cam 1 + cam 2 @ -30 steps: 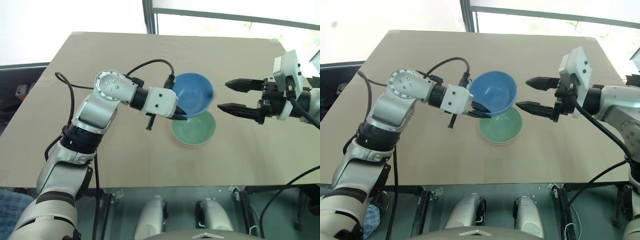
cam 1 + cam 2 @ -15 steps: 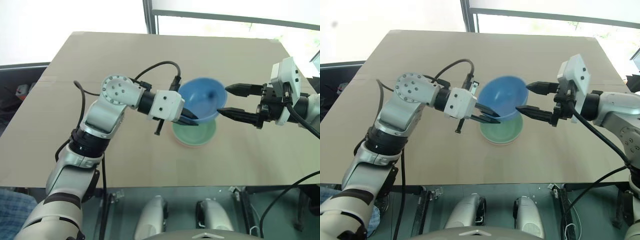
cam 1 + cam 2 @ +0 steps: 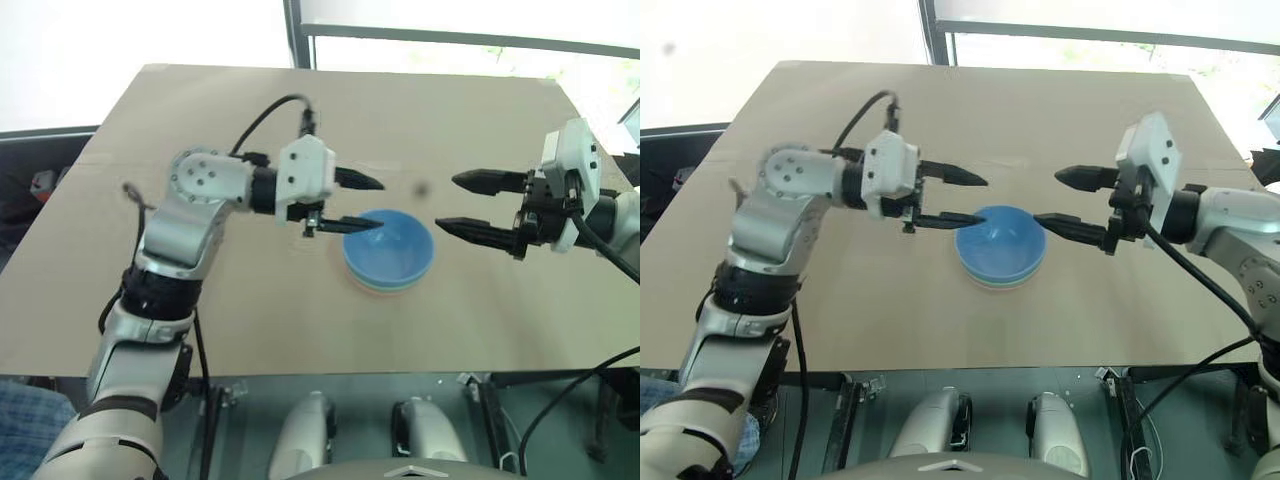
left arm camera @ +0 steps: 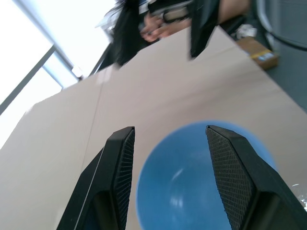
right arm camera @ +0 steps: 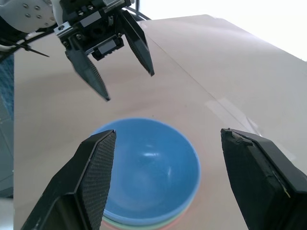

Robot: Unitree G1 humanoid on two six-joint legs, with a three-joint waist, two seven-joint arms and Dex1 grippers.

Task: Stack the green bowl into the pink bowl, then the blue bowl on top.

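- Left eye view: the blue bowl (image 3: 389, 248) sits nested on top of the stack on the tan table (image 3: 250, 300), between the two hands.
- Under the blue bowl, a thin mint rim of the green bowl (image 3: 385, 289) and a salmon edge of the pink bowl (image 3: 366, 287) peek out at the stack's near side.
- Left hand (image 3: 368, 204): its two black fingers stand wide apart and hold nothing; the lower fingertip hangs over the blue bowl's rim on this hand's side, the upper one points past the bowl's far edge.
- Right hand (image 3: 455, 204): fingers spread, empty, just beside the stack on the opposite side, tips pointing toward the left hand.
- Right wrist view: the blue bowl (image 5: 146, 165) lies between this hand's fingers (image 5: 93, 177), upright, with the left hand (image 5: 129, 86) beyond it.
- Left wrist view: the blue bowl (image 4: 192, 182) shows between the open fingers (image 4: 120, 167).
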